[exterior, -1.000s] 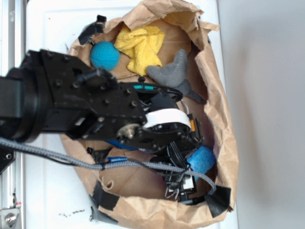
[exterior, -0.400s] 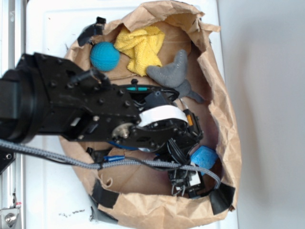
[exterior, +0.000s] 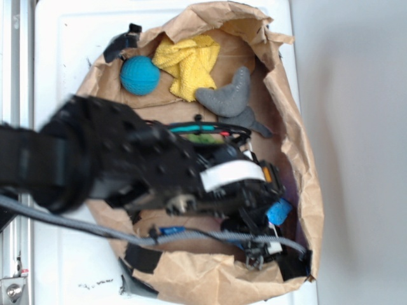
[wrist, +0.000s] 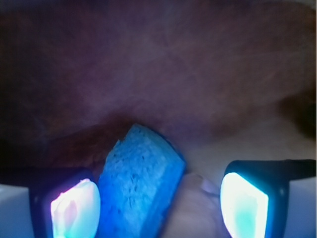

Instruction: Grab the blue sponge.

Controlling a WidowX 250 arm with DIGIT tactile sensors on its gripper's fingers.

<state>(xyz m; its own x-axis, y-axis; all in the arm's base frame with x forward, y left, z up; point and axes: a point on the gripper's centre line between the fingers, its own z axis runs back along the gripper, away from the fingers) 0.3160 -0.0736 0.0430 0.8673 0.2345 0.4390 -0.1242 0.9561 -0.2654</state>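
fingers: two lit pads (wrist: 74, 208) low in wrist view, spread apart w/ a clear gap, holding nothing.
gripper: gripper (wrist: 161, 203) open, down inside the bag, straddling the target. In ext view it's mostly hidden under the arm (exterior: 127, 165), which is blurred.
blue sponge: blue sponge (wrist: 141, 181) stands on edge, tilted, betw the pads. Its left side is touching or almost touching the left pad; right pad is well apart from it. In ext view only a small blue corner (exterior: 278, 211) shows, by the bag's right wall.
under it: brown paper bag (exterior: 299, 159) floor, dim and reddish in wrist view.
how to close: judgement – sponge sits off-centre, so nudge gripper a bit toward its left before closing, else right pad travels far and may tip the sponge over. Close slow; it's soft and will squash.
depth: looks deep enough – pads flank the sponge body, not just its top.
risk: bag wall close by; could snag paper on lift.
others: teal ball (exterior: 140, 75), yellow cloth (exterior: 187, 60), grey toy (exterior: 229, 98) far up the bag, no bother.
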